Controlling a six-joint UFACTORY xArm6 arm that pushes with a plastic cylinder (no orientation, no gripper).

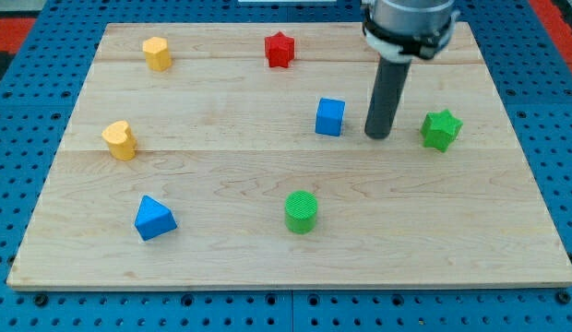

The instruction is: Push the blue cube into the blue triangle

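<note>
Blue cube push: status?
My tip just right of the blue cube, small gap. Blue triangle far off, lower left. Green cylinder sits below the straight path.

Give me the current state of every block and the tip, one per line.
blue cube: upright, just left of my tip, small gap
my tip: on the board, between blue cube and green star
blue triangle: lower left, untouched
green star: right of tip, apart
green cylinder: upright, alone

The scene is seen through one camera, set high at the 6 o'clock side and tilted down toward 12 o'clock; the whole wooden board (268, 258) is framed at moderate range, its surround cropped
</note>
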